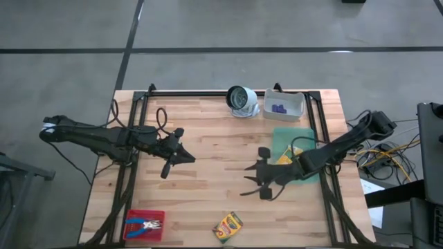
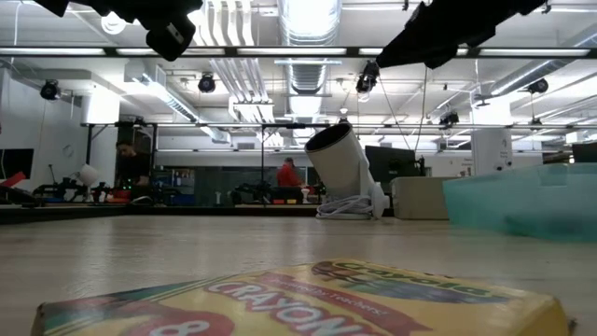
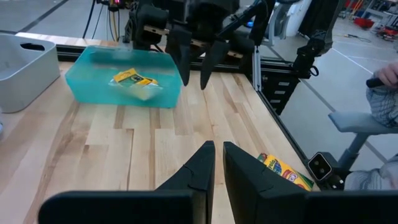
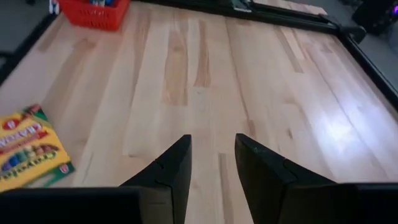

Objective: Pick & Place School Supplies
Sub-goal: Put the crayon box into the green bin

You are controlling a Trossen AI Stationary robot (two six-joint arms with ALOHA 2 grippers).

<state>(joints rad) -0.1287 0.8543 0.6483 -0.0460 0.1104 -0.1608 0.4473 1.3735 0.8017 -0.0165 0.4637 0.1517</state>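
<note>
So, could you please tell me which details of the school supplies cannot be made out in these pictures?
- Purple pieces in the white bin: high view, too small to identify.
- Crayon box: low view, cut off by the bottom edge and blurred.
- Contents of the green bin: left wrist view, blurred behind its tinted wall.

Left tool [image 1: 181, 156] closed, right tool [image 1: 253, 182] apart

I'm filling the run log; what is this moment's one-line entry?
right end effector: open, empty, above table | left end effector: shut, idle | crayon box: front edge
</note>
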